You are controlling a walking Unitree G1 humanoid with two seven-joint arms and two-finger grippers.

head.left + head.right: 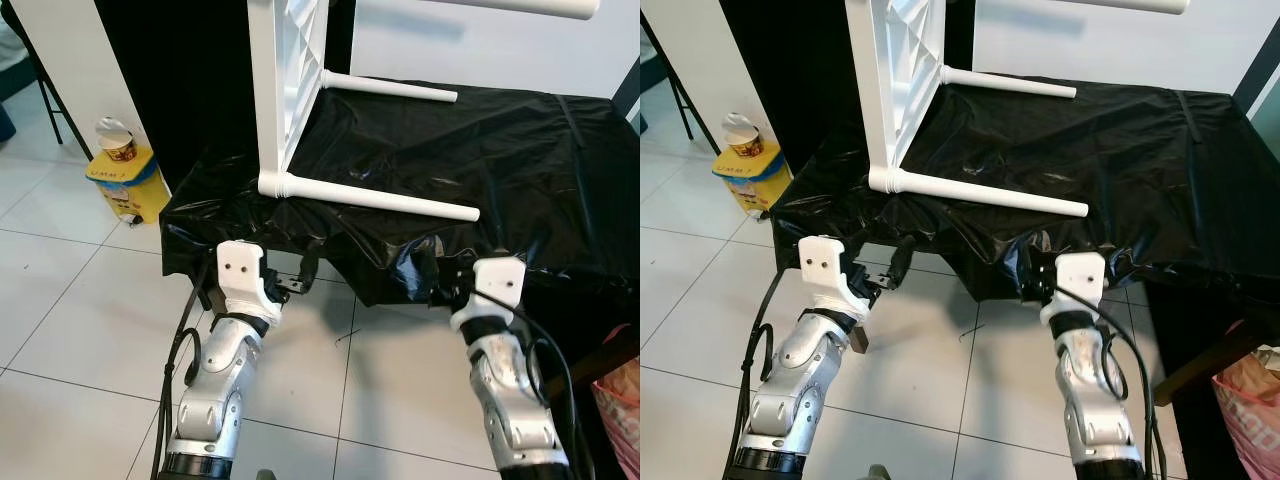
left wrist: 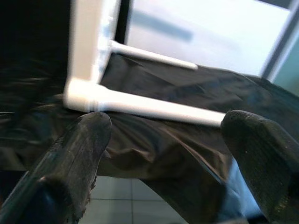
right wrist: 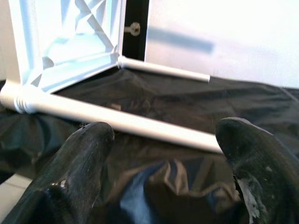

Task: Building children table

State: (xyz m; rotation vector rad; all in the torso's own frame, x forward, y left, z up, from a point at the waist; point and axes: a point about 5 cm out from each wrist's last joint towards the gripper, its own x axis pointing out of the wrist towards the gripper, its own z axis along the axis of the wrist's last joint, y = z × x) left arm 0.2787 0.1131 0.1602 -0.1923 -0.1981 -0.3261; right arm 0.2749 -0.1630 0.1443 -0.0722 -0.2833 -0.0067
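The white children's table [image 1: 290,90] is stood on its side on the black-covered table [image 1: 520,150], with its ribbed underside turned towards the robot's right. Judged from that pose, it is kept so to leave the leg sockets reachable while the legs are fitted.

Two lower legs lie along the black plastic sheet: the near leg [image 1: 380,200], seated at the near bottom corner and running out to the right, and the far leg [image 1: 395,88] behind it. A third leg [image 1: 530,6] is seen up at the top edge, held clear of the sheet by the upright top. The near corner collar rests close to the sheet's front edge.

The left tool [image 2: 163,140] is held low before the table edge, just short of the near corner collar; its fingers [image 2: 79,154] are spread wide and nothing is held between them. The right tool [image 3: 163,158] is held likewise before the front edge, near the free end of the near leg, its fingers spread and empty. Both are apparently poised to take the near leg or steady the piece.

At the left, on the tiled floor [image 1: 60,290], a yellow bin [image 1: 130,180] with a cup [image 1: 117,140] on top is noted, well apart from the work.
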